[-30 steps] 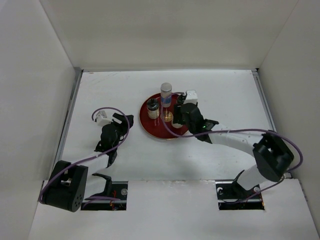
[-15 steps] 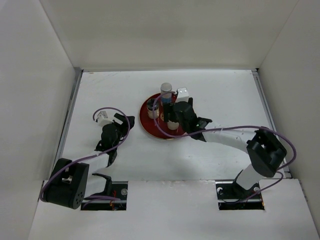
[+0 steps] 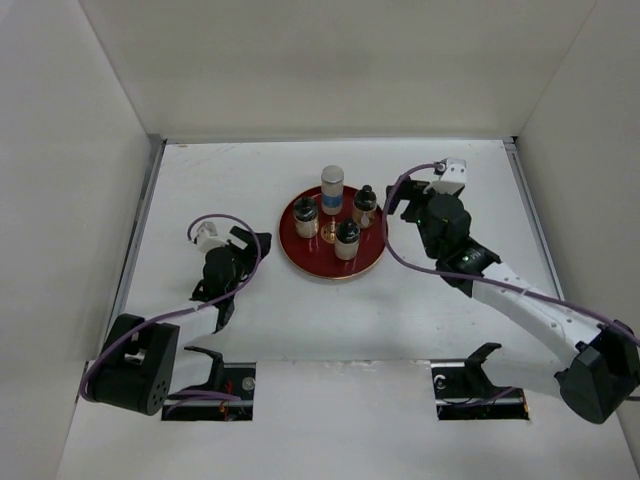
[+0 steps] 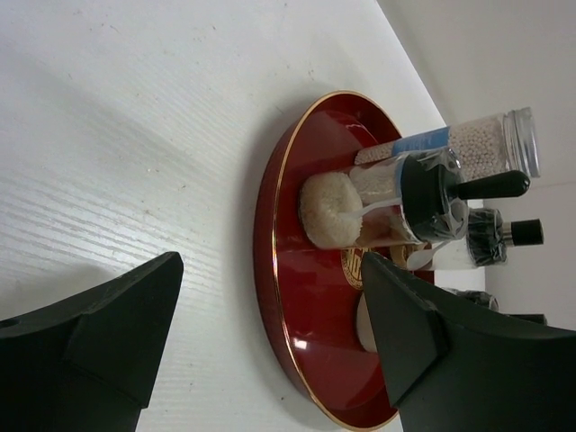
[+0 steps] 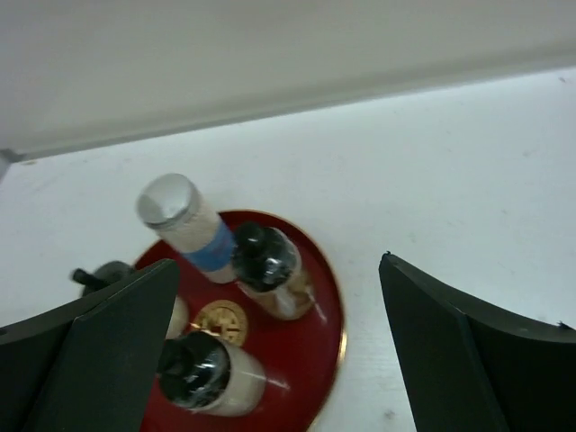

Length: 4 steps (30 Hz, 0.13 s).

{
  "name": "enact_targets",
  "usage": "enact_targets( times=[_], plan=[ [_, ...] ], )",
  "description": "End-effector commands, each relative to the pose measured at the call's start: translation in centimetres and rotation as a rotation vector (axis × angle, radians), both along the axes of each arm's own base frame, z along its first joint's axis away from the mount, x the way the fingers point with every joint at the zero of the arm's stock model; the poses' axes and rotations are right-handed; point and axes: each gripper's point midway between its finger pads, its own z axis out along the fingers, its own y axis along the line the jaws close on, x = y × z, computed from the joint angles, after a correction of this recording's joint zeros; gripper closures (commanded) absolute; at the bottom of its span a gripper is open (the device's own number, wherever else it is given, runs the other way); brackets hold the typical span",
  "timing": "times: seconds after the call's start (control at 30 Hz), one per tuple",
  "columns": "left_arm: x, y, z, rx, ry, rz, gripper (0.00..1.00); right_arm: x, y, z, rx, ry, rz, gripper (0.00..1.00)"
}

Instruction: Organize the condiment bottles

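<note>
Right fingers (image 5: 468,360) withdrawn from tray (image 3: 300,258), all 4 bottles (image 3: 347,240) clear only overhead

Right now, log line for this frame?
tall bottle, left short bottle, right short bottle, near short bottle: upright on red tray | left gripper: open, empty, left of tray | right gripper: open, empty, right of tray

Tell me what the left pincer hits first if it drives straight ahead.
Likely the rim of the red tray, dead ahead of the left pincer; above rim height, the nearest short bottle instead. Height unclear.
</note>
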Motion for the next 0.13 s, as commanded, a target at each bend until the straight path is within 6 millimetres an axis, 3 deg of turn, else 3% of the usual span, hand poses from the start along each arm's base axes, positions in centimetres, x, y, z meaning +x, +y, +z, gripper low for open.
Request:
enact_targets(
  times=[0.0, 0.1],
  plan=[
    [1.31, -0.72, 2.43, -0.026, -0.070, -0.016, 0.21, 0.06, -0.94, -1.75, 0.032, 0.035, -0.017, 0.00],
    [1.40, -1.03, 2.00, -0.027, -0.055, -0.027, 0.20, 0.40, -1.05, -1.87, 0.044, 0.037, -0.013, 0.00]
  ],
)
